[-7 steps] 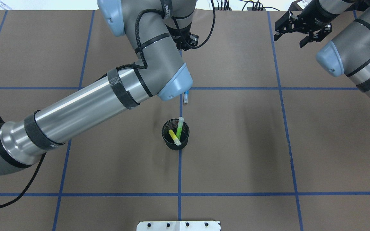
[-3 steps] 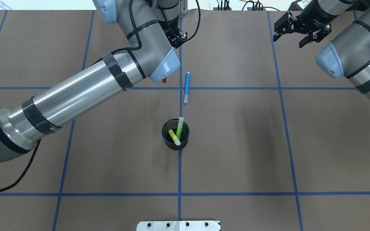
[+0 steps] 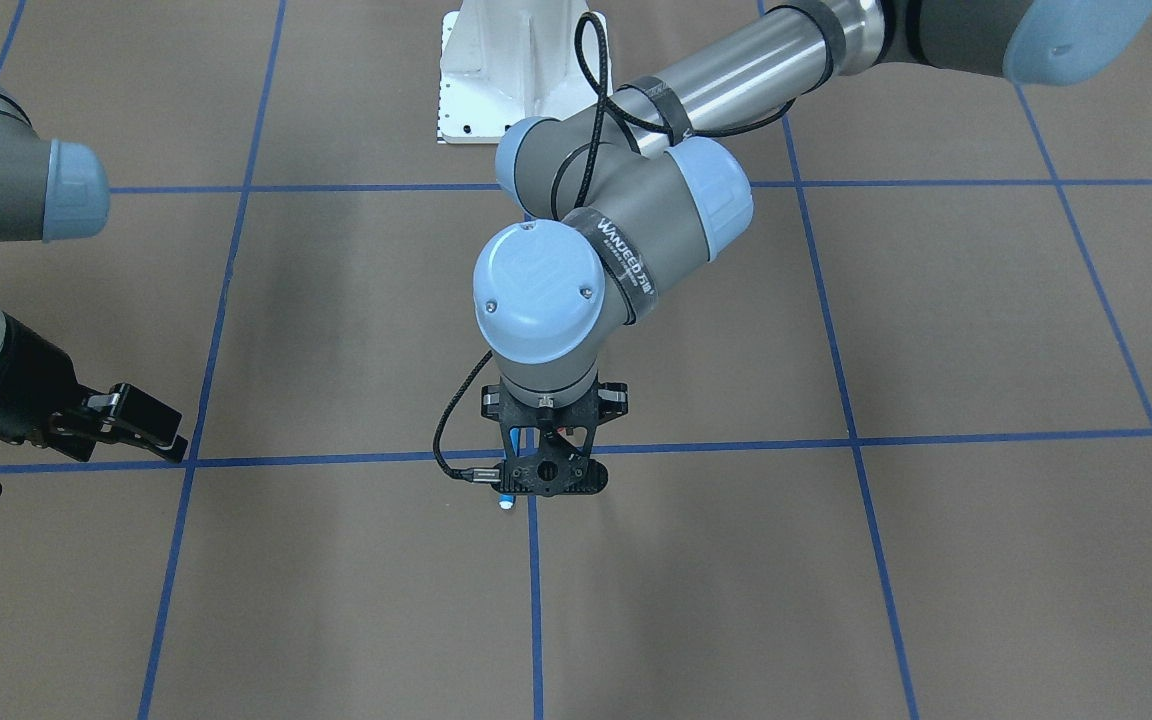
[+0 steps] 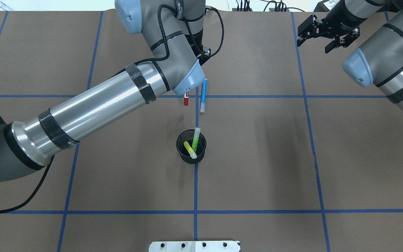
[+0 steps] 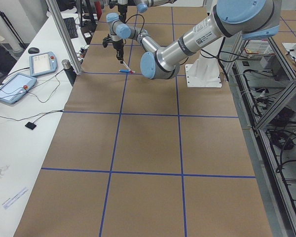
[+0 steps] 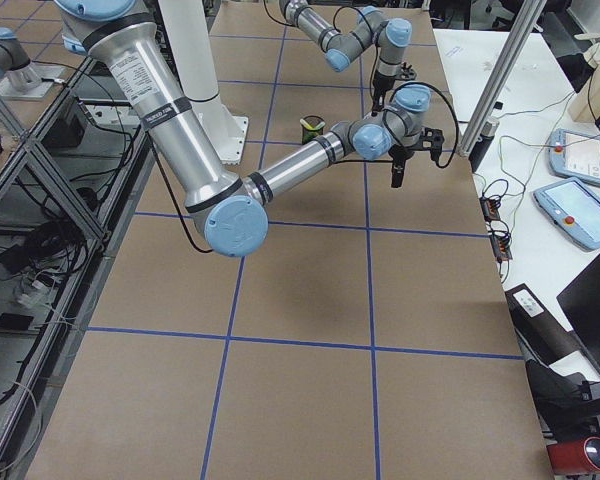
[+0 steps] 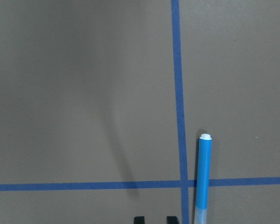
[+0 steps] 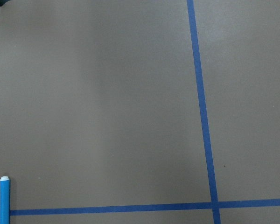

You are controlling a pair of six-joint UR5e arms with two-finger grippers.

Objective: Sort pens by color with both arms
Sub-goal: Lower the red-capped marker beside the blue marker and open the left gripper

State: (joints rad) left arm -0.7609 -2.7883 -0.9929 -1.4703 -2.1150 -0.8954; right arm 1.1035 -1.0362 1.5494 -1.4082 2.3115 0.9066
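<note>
While two of the four pens are out of the black mesh cup [image 4: 184, 159], we judge the sort about half done, with no colour groups formed yet. The desk [image 4: 257, 157] is matte brown paper gridded with blue tape. The left arm [image 4: 100, 105], a smooth grey and silver tube, reaches beyond the cup. Its claw [image 3: 542, 475] appears clenched on the tilted white pen with red cap [image 4: 186, 100]. The right claw [image 4: 313, 43] hangs released and empty, well right of the cup. Inside the cup lean the translucent lime green pen [image 4: 196, 138] and the yellow pen [image 4: 189, 149]. The glossy blue pen [image 4: 203, 94] lies flat just beyond the cup.
</note>
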